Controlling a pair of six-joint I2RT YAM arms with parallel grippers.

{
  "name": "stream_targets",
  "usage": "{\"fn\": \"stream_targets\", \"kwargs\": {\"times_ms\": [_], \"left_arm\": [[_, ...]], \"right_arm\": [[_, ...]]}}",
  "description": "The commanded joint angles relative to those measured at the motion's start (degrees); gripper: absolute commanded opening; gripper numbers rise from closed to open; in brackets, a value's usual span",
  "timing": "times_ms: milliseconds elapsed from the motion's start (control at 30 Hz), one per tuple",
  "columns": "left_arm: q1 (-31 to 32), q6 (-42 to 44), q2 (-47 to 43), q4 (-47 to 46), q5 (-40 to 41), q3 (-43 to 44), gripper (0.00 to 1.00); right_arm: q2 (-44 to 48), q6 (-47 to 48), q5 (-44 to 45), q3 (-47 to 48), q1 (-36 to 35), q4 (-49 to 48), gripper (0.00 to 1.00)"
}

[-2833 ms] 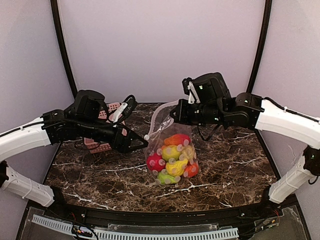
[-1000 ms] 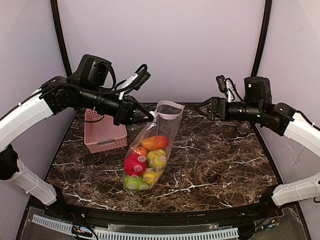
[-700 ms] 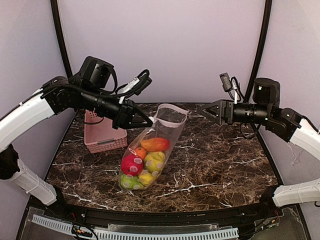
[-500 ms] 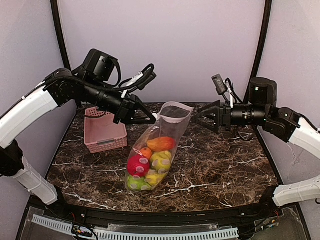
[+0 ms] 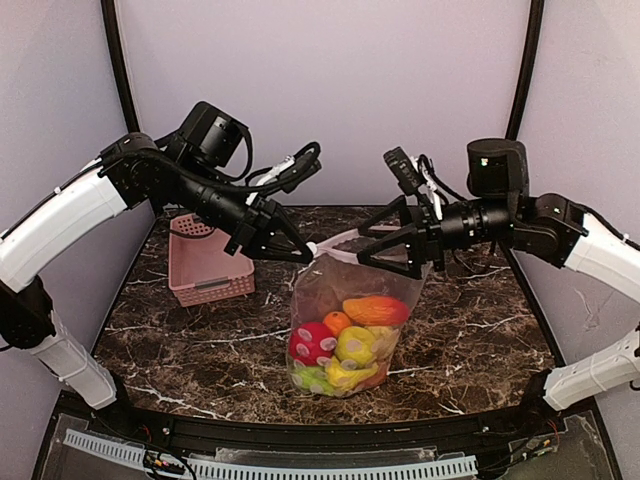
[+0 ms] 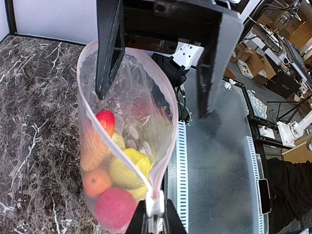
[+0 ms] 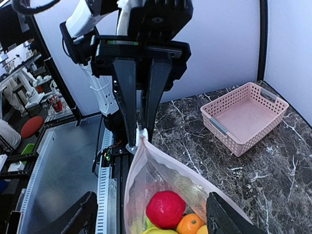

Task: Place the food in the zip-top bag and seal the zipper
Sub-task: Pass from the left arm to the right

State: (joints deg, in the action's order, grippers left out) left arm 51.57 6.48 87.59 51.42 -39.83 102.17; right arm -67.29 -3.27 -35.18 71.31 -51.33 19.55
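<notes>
Marble tabletop (image 5: 470,330) bears the zip-top bag (image 5: 350,290): limp, slippery film, I judge, bottom-heavy with food (image 5: 345,345). My left end effector (image 5: 306,251) clamps the zipper slider (image 6: 155,207); my right end effector (image 5: 366,248), fingers apart, straddles the bag's far corner, likely the stiffest hold.

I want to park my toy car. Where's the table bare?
Bare table right of the zip-top bag, and at front-left between bag and pink basket. Crowded at the bag's mouth, between the left gripper and right gripper.

Dark marble-pattern table (image 5: 480,320); pale lilac walls (image 5: 330,80) behind and beside it; black curved posts (image 5: 120,80) at its rear corners.
</notes>
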Motion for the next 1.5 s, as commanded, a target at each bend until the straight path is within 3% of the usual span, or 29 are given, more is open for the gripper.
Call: {"fn": "stream_targets", "kwargs": {"times_ms": [0,200,367,500,567,667,733,800,867,933,1033,1200,1467], "left_arm": [[-0.33,1.67,-0.83,1.80,-3.48,0.30,0.01],[-0.33,2.59,-0.15,4.04,-3.48,0.31,0.01],[-0.33,3.34,0.06,5.44,-2.60,0.70,0.01],[-0.34,3.53,0.08,6.08,-1.98,0.67,0.01],[-0.33,3.46,-0.09,6.21,-1.89,0.45,0.01],[-0.38,2.94,-1.01,4.70,-0.48,-0.58,0.06],[-0.44,1.90,-2.64,2.18,2.05,-2.44,0.29],[-0.43,-0.85,-5.30,-2.12,5.43,-5.70,0.65],[-0.42,-3.57,-8.83,-7.95,8.55,-10.55,0.83],[-0.46,-5.76,-13.40,-13.59,10.38,-16.08,0.92],[-0.42,-9.36,-16.28,-18.49,10.12,-22.45,0.92],[-0.42,-13.19,-18.60,-24.43,9.85,-26.98,0.70],[-0.42,-12.74,-15.81,-24.26,13.94,-24.76,0.67]], "right_arm": [[-3.27,2.91,-2.96,3.22,-0.84,3.91,0.66],[-5.40,2.85,-5.66,4.00,-1.25,5.08,0.44],[-6.34,2.62,-6.68,2.64,-2.34,4.19,0.41],[-6.88,2.08,-6.67,1.95,-2.81,3.21,0.20],[-6.83,1.41,-6.54,1.55,-2.89,2.28,0.04],[-5.89,0.05,-5.54,0.14,-2.95,-0.65,0.00],[-4.74,-1.17,-3.80,-1.30,-2.98,-3.31,0.00],[-3.62,-2.10,-2.22,-2.74,-2.99,-5.47,0.00],[-2.54,-2.96,-0.84,-4.04,-2.99,-7.67,0.00],[-1.85,-3.32,-0.18,-4.81,-2.96,-8.80,0.00],[-1.53,-3.58,0.41,-4.88,-2.94,-9.05,0.00],[-2.17,-3.71,0.43,-4.65,-2.99,-9.00,0.00],[-3.18,-4.11,-0.72,-4.69,-2.99,-9.29,0.00]]}}
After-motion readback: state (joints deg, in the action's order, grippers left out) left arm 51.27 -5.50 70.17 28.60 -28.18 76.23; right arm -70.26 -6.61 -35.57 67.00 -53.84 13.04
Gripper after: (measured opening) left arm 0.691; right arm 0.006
